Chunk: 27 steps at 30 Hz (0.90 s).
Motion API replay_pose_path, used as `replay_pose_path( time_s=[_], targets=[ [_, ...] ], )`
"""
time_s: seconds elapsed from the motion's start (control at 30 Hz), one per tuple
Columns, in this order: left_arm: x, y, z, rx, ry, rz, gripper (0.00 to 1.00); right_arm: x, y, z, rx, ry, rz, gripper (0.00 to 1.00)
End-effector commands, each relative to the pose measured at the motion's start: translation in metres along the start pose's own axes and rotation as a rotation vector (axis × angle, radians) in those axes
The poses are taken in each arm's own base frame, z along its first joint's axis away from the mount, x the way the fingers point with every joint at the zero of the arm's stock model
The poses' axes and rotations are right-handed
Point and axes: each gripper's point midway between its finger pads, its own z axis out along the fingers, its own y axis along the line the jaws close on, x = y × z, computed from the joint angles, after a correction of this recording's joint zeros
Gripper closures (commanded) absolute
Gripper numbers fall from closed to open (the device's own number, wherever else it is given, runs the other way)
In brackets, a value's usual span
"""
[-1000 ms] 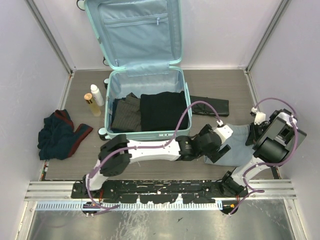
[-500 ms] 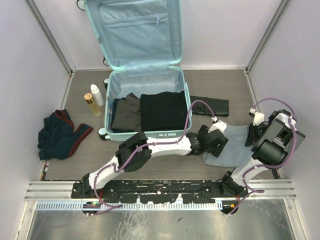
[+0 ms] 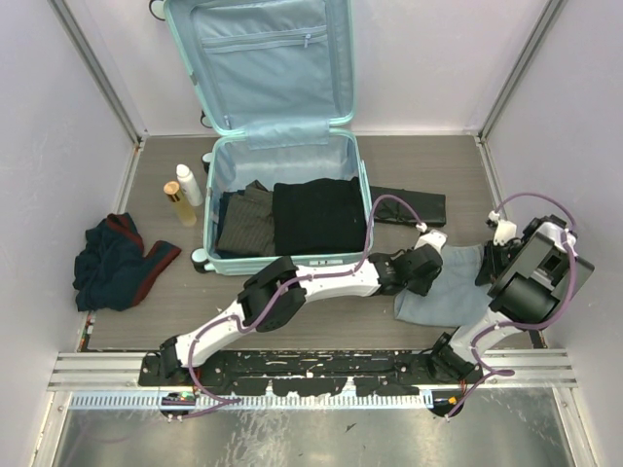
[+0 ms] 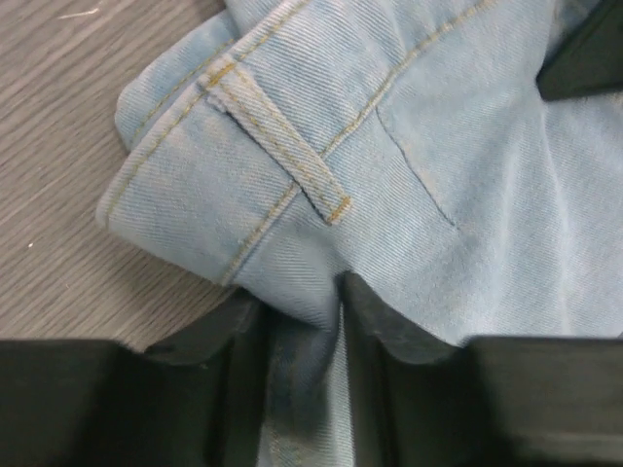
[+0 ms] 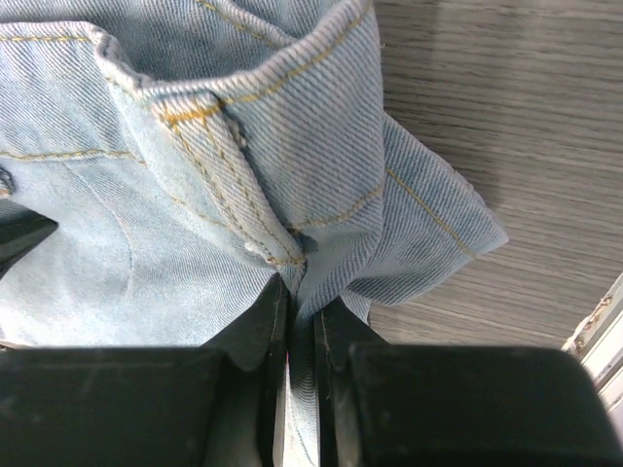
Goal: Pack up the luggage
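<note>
The luggage (image 3: 282, 264) lies open at the back centre, its mint lid (image 3: 263, 58) upright. Folded dark clothes (image 3: 316, 214) fill its lower half. A pair of light blue jeans (image 3: 450, 292) lies on the floor at the right, between my two arms. My left gripper (image 3: 424, 265) reaches far right and is shut on a fold of the jeans (image 4: 438, 146) below the belt loop (image 4: 282, 161). The left gripper (image 4: 304, 321) has denim bunched between its fingers. My right gripper (image 5: 302, 311) is shut on the jeans' waistband (image 5: 243, 185), at the jeans' right edge (image 3: 485, 265).
Two small bottles (image 3: 185, 193) stand left of the luggage. A dark teal and red garment (image 3: 117, 265) lies crumpled at the far left. A flat black garment (image 3: 411, 204) lies right of the luggage. White walls close in both sides, and a metal rail (image 3: 311, 370) runs along the near edge.
My left arm has come down onto the jeans, and its jaws have gone from wide open to shut on the denim. The right arm has held still.
</note>
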Motion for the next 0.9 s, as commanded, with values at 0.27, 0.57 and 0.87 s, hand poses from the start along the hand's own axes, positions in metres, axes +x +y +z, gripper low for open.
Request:
replay_pose_path(
  time_s=[0.27, 0.57, 0.87],
  targets=[
    [-0.122, -0.027, -0.07, 0.165, -0.2, 0.129, 1.0, -0.039, 0.043, -0.081, -0.067, -0.129, -0.023, 0.99],
    [-0.219, -0.004, -0.156, 0.203, -0.34, 0.128, 1.0, -0.101, 0.088, -0.155, -0.139, -0.337, -0.034, 0.99],
    [-0.253, 0.098, -0.241, 0.224, -0.339, 0.151, 1.0, -0.201, 0.235, -0.177, -0.309, -0.569, -0.198, 0.99]
  ],
)
